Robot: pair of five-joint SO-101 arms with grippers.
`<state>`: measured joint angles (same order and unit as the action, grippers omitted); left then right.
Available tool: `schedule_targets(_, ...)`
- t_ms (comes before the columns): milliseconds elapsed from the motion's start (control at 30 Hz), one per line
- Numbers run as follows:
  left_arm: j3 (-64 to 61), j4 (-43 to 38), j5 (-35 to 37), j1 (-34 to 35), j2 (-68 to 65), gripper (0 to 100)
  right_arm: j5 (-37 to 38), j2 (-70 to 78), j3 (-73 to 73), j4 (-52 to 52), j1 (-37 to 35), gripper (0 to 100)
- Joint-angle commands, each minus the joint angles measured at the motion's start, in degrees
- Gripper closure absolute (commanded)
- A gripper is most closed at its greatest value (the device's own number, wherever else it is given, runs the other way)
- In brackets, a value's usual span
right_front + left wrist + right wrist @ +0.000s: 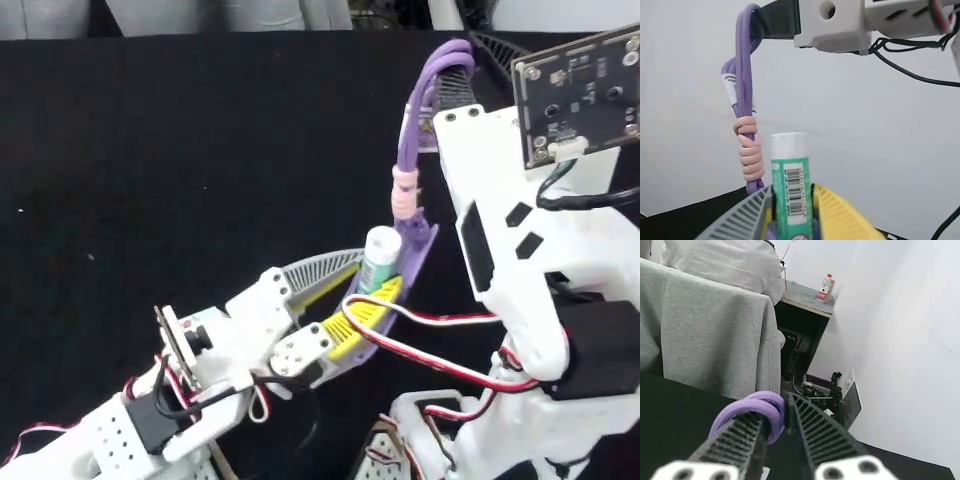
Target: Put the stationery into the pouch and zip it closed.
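As both arms stand over the black desk, I log these items. First, the left gripper, centre of the high view, its arm entering from the lower left: one grey finger and one yellow, closed on the glue stick, which stands roughly upright with its white cap on top. In the left wrist view the left gripper clamps the green-labelled glue stick at lower centre. Second, the right gripper, upper right of the high view: closed on the looped purple cord. In the right wrist view the right gripper pinches the cord between dark ribbed fingers. The cord hangs down to a pink binding. Third, the purple pouch: suspended below the binding, off the desk, around the glue stick's lower part and partly behind the yellow finger. I cannot tell whether its zip is open.
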<state>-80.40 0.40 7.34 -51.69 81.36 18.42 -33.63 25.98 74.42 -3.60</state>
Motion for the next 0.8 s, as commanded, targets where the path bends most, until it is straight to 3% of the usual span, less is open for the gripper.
schedule_targets(0, -3.65, 6.95, 0.0, 0.66, -1.49, 87, 0.09, -1.1, 0.13, -1.32, -0.09, 98.6)
schedule_targets(133, 1.89, 14.33, 0.35, 0.66, -1.49, 87, 0.09, -1.1, 0.13, -1.32, -0.09, 98.6)
schedule_targets(333, 4.09, 15.65, 4.4, 0.66, -1.58, 86, 0.09, -1.1, 0.22, -1.32, -0.09, 98.6)
schedule_targets(533, 10.07, 29.98, 4.04, 0.84, -1.58, 78, 0.09, -1.1, 0.22, -1.32, -0.09, 98.6)
schedule_targets(767, 9.1, 30.77, 3.78, 1.27, -1.49, 78, 0.09, -1.27, 0.22, -1.32, 0.0, 98.6)
